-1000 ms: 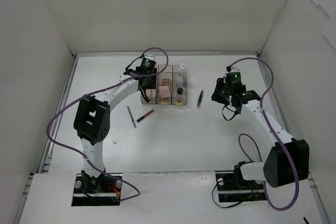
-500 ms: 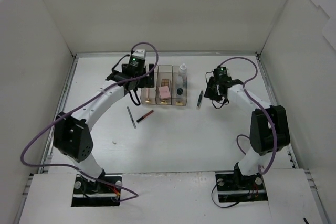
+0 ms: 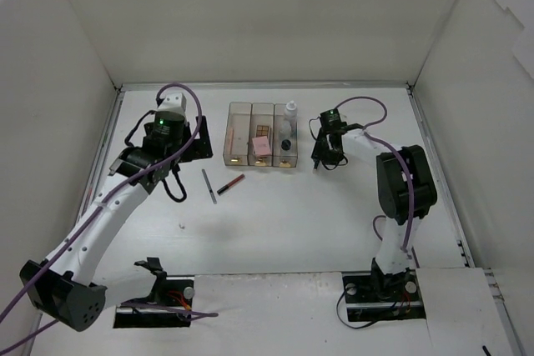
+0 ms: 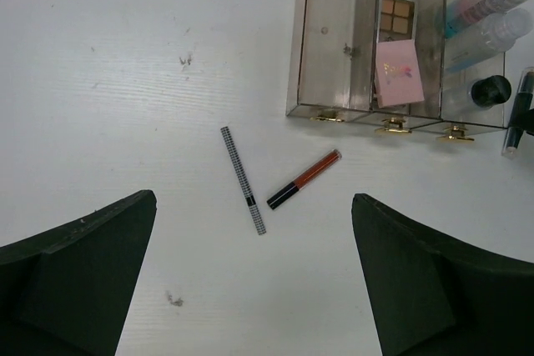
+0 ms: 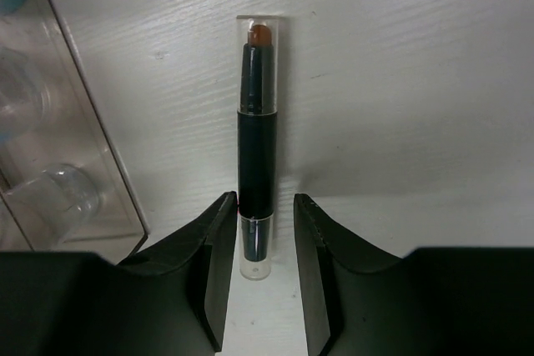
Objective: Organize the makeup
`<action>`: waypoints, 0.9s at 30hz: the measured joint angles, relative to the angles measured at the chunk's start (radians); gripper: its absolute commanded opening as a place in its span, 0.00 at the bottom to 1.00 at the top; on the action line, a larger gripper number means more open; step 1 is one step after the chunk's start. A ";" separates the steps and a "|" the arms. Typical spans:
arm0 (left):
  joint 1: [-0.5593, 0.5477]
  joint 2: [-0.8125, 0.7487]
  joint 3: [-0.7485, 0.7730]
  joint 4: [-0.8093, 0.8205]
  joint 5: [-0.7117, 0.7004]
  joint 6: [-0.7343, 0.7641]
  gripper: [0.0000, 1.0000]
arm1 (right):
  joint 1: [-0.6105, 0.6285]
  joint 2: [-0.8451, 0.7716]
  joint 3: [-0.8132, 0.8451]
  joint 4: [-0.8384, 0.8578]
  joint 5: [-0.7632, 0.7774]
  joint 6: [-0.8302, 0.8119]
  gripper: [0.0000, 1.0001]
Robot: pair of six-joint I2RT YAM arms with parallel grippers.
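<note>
Right gripper [image 5: 264,199]: the jaws straddle the lower end of the black cosmetic stick [image 5: 254,147]. They are spread only slightly wider than it, with a sliver of table showing on one side, so they are not pinching it yet.
Left gripper [image 4: 253,200]: the jaws are spread wide and hold nothing, hovering above the checkered pencil [image 4: 242,179] and the red pencil [image 4: 304,179].
Stick's place: it lies flat on the table, outside the clear organizer box [image 4: 329,56] and just beside its right wall.
Risk, grip point: the fingers sit near one end rather than the middle, so the stick would likely droop or pivot when lifted.
Risk, rolling: the body is round and smooth and could squirt out as the fingers close.
Risk, box: one finger is close to the wall and could nudge it.
Writing: none is readable. The pink pad [image 4: 398,72] carries faint print that is too small to make out.
</note>
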State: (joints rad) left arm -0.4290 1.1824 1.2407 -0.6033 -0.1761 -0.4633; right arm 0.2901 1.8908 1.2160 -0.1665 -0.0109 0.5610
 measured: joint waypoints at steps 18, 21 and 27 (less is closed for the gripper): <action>0.058 -0.108 -0.135 0.018 0.111 -0.042 0.99 | 0.040 -0.049 0.043 -0.084 0.102 -0.038 0.00; 0.075 -0.117 -0.170 0.029 0.122 -0.042 1.00 | 0.071 -0.180 0.066 -0.084 0.098 -0.098 0.00; 0.108 -0.132 -0.238 0.036 0.116 -0.043 1.00 | 0.165 -0.337 0.249 -0.031 0.019 -0.171 0.00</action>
State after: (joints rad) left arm -0.3210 1.0508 1.0027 -0.5671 -0.0597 -0.5060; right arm 0.4549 1.5539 1.4654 -0.1974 0.0082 0.3904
